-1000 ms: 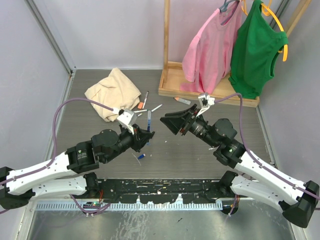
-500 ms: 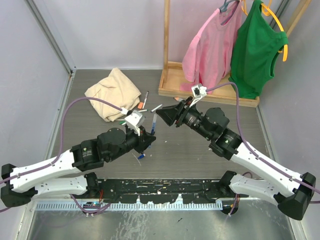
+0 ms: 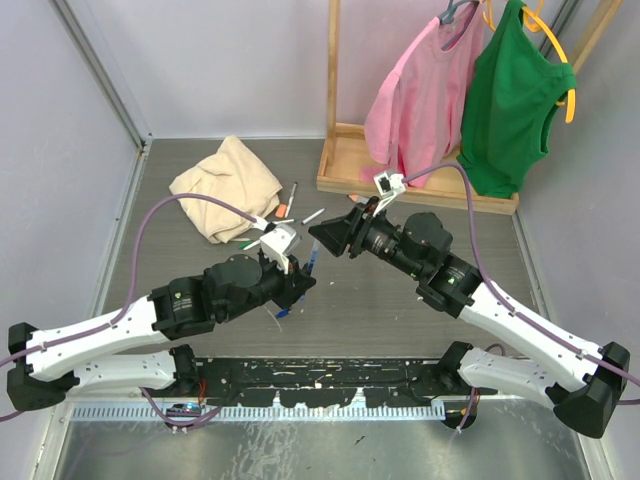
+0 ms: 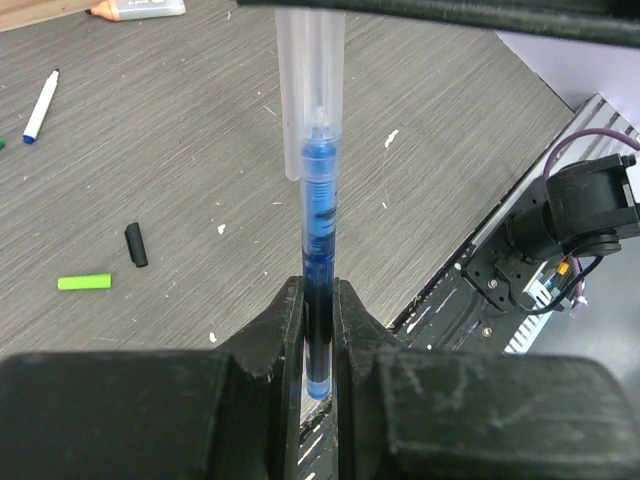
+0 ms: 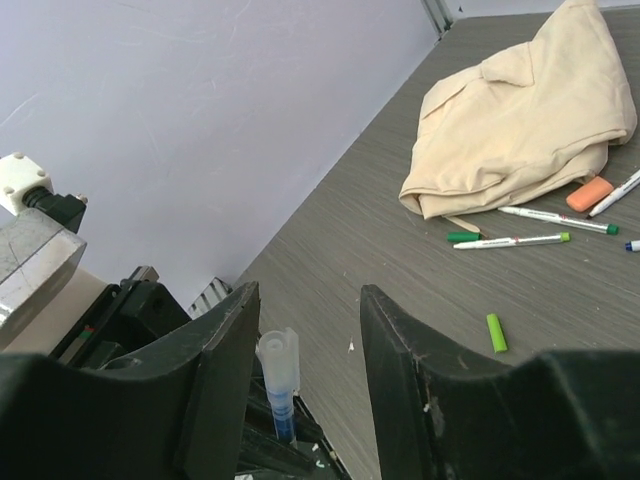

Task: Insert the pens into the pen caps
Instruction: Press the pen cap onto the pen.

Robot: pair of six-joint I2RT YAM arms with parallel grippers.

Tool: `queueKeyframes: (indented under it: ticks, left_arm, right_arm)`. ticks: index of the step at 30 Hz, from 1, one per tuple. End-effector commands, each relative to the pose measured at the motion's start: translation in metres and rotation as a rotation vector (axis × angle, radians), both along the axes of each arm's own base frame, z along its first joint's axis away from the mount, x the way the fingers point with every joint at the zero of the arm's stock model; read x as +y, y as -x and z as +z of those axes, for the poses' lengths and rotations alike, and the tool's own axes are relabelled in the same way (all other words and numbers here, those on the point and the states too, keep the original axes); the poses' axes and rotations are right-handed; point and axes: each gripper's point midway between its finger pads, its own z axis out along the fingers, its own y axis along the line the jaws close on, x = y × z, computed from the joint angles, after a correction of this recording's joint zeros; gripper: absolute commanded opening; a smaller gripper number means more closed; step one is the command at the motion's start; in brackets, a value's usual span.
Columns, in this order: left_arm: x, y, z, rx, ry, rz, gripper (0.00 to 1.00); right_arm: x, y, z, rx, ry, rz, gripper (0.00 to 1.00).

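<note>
Blue pen point(image 4: 317, 250): upper end lost behind a dark blur at the top edge, foot buried between the jaws of my left gripper point(image 4: 318, 300). And the orange-tipped marker point(image 4: 140, 9) is cropped; tan stick point(image 5: 462, 225) tucks under the cloth point(image 5: 520, 110).

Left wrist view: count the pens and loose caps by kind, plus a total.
Pens: 3 (blue pen in the left pincer, white pen on the table, orange-tipped marker at the top edge)
Loose caps: 2 (black cap, green cap)
Total: 5
The green sliver at the left edge is cut off and not counted.
</note>
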Motion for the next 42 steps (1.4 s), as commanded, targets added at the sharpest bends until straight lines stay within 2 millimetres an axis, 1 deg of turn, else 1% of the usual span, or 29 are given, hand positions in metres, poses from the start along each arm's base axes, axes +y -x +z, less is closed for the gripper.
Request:
queueKeyframes:
  ticks: [1,7,10,16,19,23,29,30,32,39,41,42]
  left_arm:
    - [-0.006,-0.002,0.033,-0.041,0.078,-0.011,0.0]
    - [-0.011,0.0,0.033,-0.035,0.079,-0.029,0.0]
    - [-0.012,0.0,0.034,-0.035,0.082,-0.032,0.0]
    - [-0.012,0.0,0.033,-0.03,0.085,-0.028,0.0]
    - [-0.012,-0.001,0.034,-0.028,0.087,-0.02,0.0]
    - [-0.011,-0.003,0.036,-0.027,0.084,-0.008,0.0]
    - [-0.011,-0.005,0.037,-0.028,0.087,0.005,0.0]
    - [-0.011,-0.005,0.037,-0.028,0.088,0.004,0.0]
    - [-0.011,-0.005,0.037,-0.027,0.089,0.006,0.0]
    - [-0.012,-0.007,0.038,-0.024,0.086,0.017,0.0]
    - [-0.013,-0.008,0.04,-0.025,0.083,0.018,0.0]
    - [-0.013,-0.008,0.041,-0.026,0.084,0.021,0.0]
  right_arm:
    - [0.0,0.011,0.012,-0.01,-0.029,0.042,0.5]
    - [0.001,0.012,0.002,0.009,-0.016,0.049,0.49]
    - [0.003,0.012,0.0,0.015,-0.009,0.057,0.47]
    - [0.004,0.012,-0.003,0.015,0.002,0.06,0.37]
    - [0.005,0.013,-0.005,0.017,0.009,0.07,0.37]
    - [0.007,0.014,-0.01,0.026,0.024,0.085,0.4]
    - [0.009,0.016,-0.017,0.038,0.038,0.098,0.39]
    - [0.009,0.015,-0.018,0.039,0.04,0.097,0.38]
    - [0.009,0.015,-0.017,0.037,0.04,0.094,0.31]
    - [0.009,0.012,-0.02,0.023,0.058,0.086,0.07]
    - [0.009,0.012,-0.022,0.022,0.063,0.09,0.01]
    - [0.009,0.013,-0.023,0.023,0.064,0.092,0.0]
